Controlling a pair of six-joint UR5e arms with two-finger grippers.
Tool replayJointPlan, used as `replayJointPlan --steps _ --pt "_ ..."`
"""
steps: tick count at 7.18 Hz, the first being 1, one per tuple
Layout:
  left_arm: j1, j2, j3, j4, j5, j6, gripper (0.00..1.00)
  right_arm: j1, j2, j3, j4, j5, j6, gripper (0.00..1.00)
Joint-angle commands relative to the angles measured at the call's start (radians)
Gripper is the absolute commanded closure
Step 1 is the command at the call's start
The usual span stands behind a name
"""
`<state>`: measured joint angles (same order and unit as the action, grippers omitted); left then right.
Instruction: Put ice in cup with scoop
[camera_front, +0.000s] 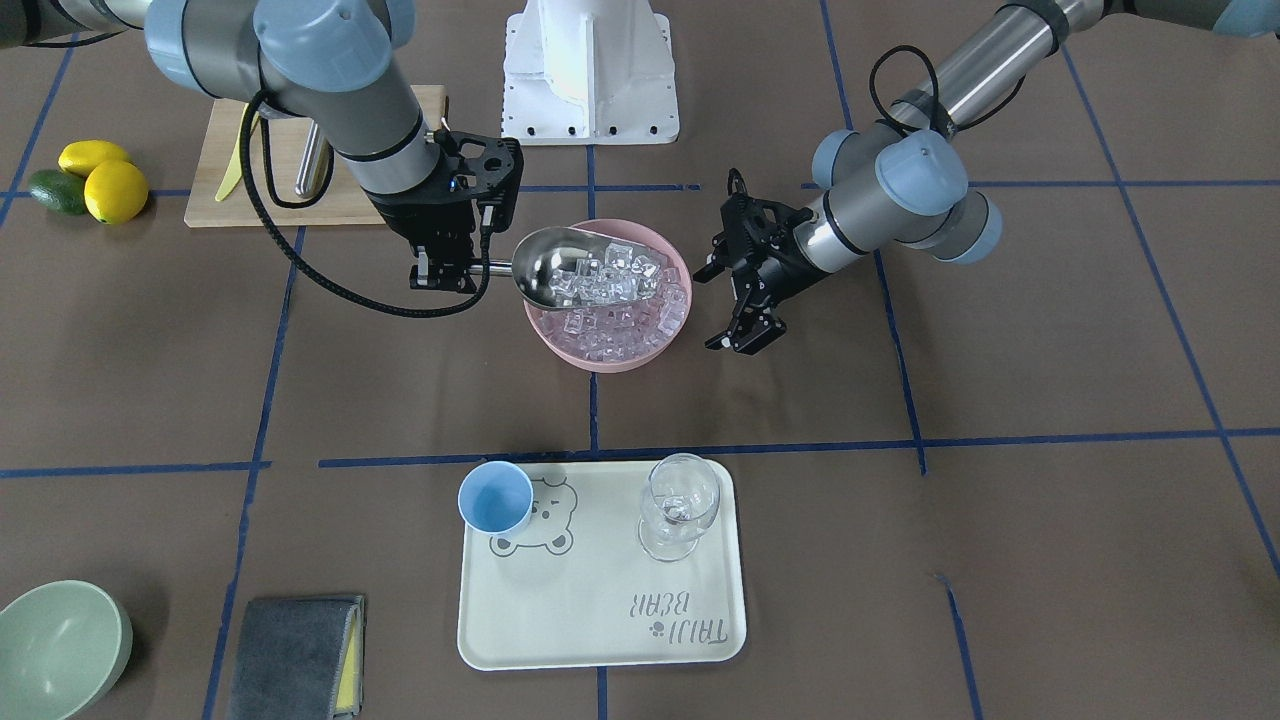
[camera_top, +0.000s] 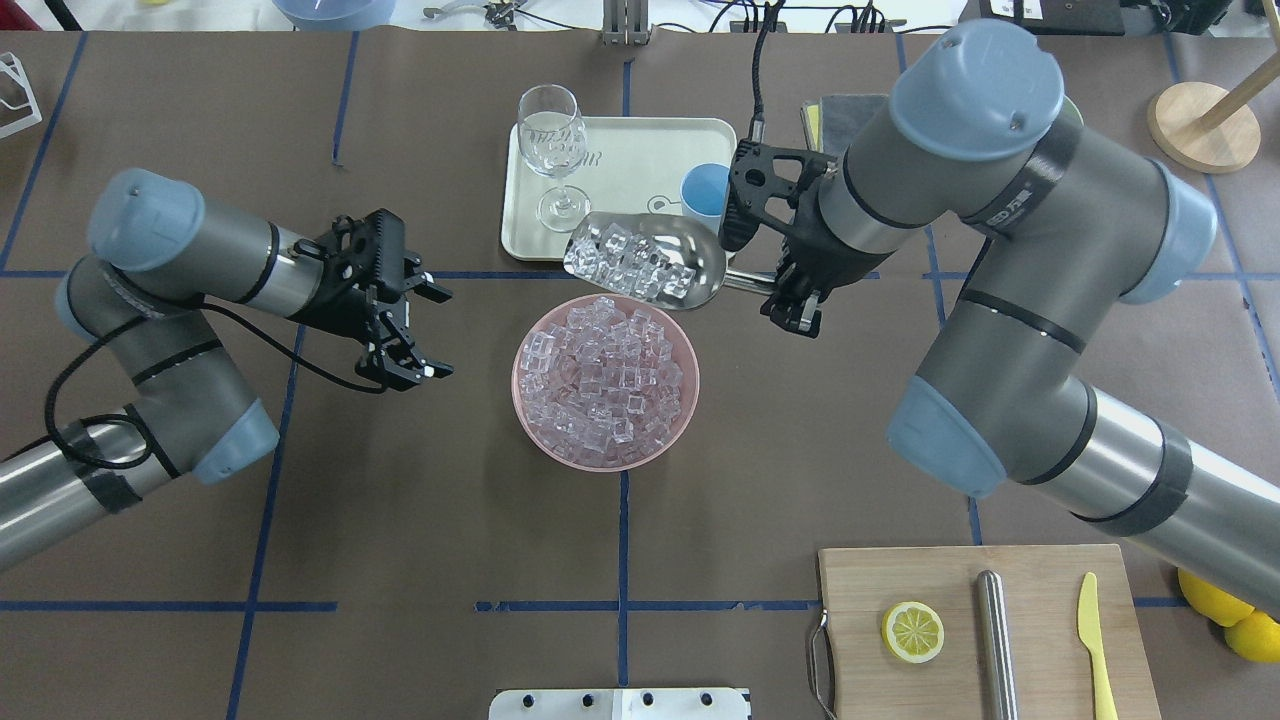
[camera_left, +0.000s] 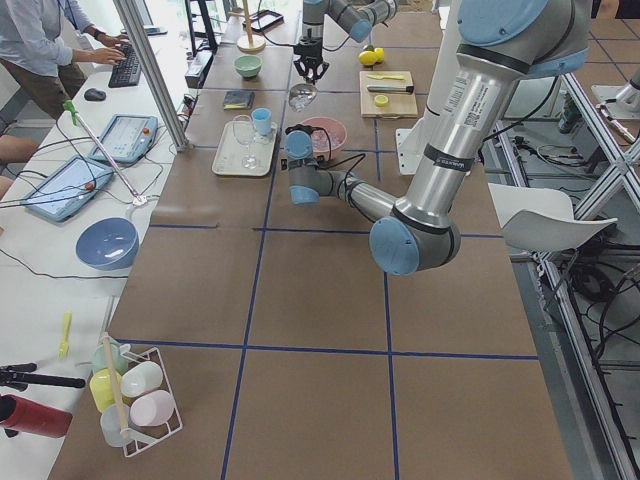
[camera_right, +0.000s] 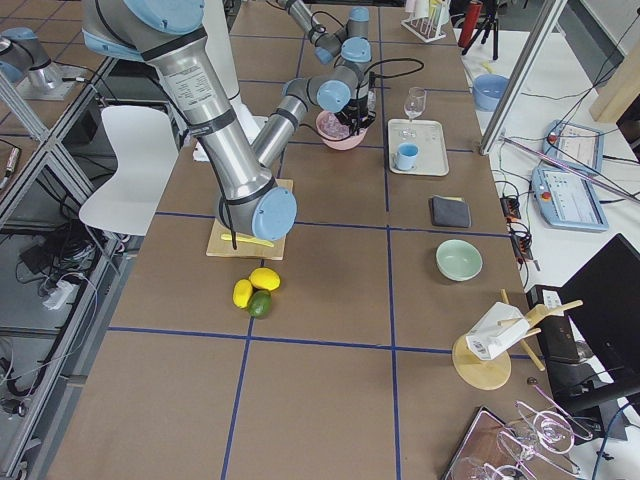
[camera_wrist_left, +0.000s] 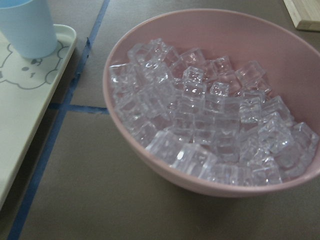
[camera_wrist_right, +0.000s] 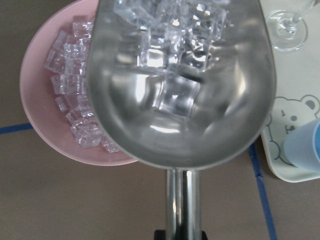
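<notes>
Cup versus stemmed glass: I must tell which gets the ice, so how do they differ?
The cup is opaque light blue; the glass is clear. The cup is short and stemless; the glass stands taller on a stem and foot. Both stand upright on the cream tray.

arms: left arm (camera_top: 190, 250), right arm (camera_top: 960, 180), silver-grey tubes, pale-blue joint caps, black bands
end effectors: left end effector (camera_top: 435, 332), right end effector (camera_top: 790, 300), black, two-finger
cable (camera_front: 420, 314): black, external, each wrist
base (camera_front: 590, 70): white, dark bolts
</notes>
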<state>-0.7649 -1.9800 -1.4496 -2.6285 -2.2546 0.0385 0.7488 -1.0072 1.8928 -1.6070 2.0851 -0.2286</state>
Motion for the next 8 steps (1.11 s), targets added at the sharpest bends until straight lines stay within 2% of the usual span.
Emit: replayJointPlan --steps 1,3,5,7,8 --pt "-0.104 0.062 -0.009 0.002 -0.014 0.001 0.0 0.104 -0.011 0.011 0.007 0.032 0.128 1.0" --pt "-0.171 0.113 -0.008 0.013 -0.014 0.001 0.0 0.122 -0.014 0.011 0.005 0.032 0.185 1.0" --pt "-0.287 0.186 -0.003 0.019 -0.025 0.001 0.0 0.135 -0.025 0.003 -0.004 0.027 0.242 1.0" --pt "-0.445 0.217 -0.065 0.211 -0.123 0.0 0.0 0.155 -0.109 0.005 -0.008 0.023 0.244 1.0" --pt "-0.52 0.231 -0.14 0.335 -0.125 -0.002 0.0 0.162 -0.14 0.002 -0.014 0.018 0.247 1.0"
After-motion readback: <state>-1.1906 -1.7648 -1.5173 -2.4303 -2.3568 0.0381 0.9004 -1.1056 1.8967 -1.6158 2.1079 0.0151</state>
